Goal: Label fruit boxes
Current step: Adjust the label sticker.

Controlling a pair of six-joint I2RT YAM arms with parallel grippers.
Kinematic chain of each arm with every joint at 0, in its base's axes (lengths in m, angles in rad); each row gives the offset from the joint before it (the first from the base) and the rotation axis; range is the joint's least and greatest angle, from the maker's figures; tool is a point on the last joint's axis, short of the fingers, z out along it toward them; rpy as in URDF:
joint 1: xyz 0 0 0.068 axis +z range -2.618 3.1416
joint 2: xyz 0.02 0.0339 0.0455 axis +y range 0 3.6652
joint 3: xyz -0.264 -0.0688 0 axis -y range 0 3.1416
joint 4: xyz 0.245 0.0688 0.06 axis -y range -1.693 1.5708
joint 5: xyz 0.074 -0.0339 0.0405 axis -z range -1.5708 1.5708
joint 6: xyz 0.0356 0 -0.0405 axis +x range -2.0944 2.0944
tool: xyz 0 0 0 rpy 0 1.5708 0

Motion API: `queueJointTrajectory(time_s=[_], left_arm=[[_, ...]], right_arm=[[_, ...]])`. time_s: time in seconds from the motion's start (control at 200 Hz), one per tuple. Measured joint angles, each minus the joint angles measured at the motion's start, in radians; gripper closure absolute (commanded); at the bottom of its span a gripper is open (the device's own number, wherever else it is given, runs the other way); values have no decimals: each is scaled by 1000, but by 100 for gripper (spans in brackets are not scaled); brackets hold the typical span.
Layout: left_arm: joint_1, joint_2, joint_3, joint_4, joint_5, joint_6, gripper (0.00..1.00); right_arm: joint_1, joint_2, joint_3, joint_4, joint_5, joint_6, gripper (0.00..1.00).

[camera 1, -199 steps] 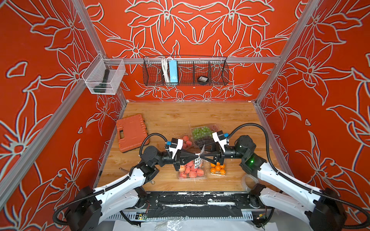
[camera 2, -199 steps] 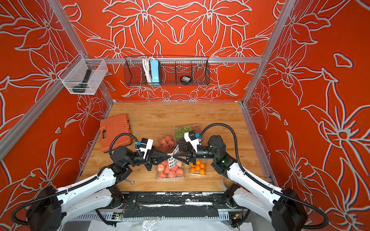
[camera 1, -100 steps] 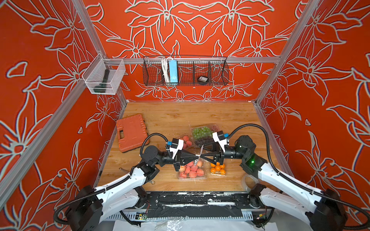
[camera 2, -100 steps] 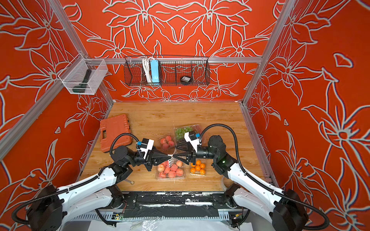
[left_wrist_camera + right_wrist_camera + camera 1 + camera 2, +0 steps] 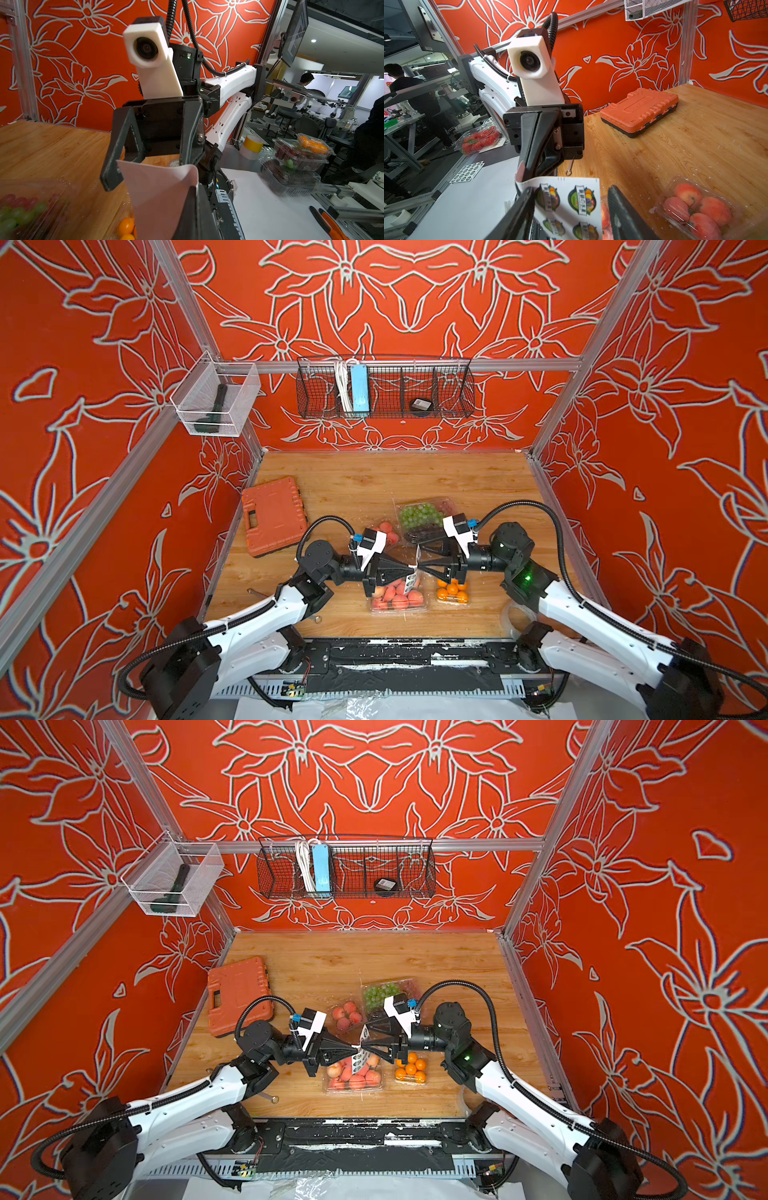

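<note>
Four fruit boxes sit on the table in both top views: large peaches [image 5: 397, 598] [image 5: 353, 1080], oranges [image 5: 452, 591] [image 5: 410, 1069], small peaches [image 5: 386, 531] [image 5: 347, 1015], grapes [image 5: 424, 516] [image 5: 384, 992]. Above the large peach box my left gripper [image 5: 412, 570] [image 5: 356, 1051] [image 5: 196, 187] is shut on the edge of a white sticker sheet [image 5: 411, 580] [image 5: 359, 1060] [image 5: 571, 205]. My right gripper [image 5: 420, 568] [image 5: 364, 1048] [image 5: 571, 189] meets it tip to tip. Its jaws are open around the sheet, and one finger [image 5: 521, 205] rests against a sticker.
An orange tool case [image 5: 274, 516] [image 5: 639, 110] lies at the left of the table. A small metal key [image 5: 257, 593] lies near the left arm. A wire basket [image 5: 384, 387] and a clear bin [image 5: 214, 400] hang on the walls. The table's back edge holds nothing.
The right gripper's jaws have spread slightly wider around the sheet. Both arms have stayed almost still, tip to tip over the large peach box.
</note>
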Motion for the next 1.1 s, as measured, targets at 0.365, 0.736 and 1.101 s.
queueJointTrajectory(time_s=[0.365, 0.736, 1.101], left_arm=[[0, 0, 0, 1, -3, -1, 100], [0, -13, 0, 2, -36, -11, 100], [0, -13, 0, 2, -48, -13, 100]], right_arm=[[0, 4, 0, 8, -10, 3, 40], [0, -13, -2, 8, -10, 4, 38], [0, -14, -2, 8, -9, 3, 37]])
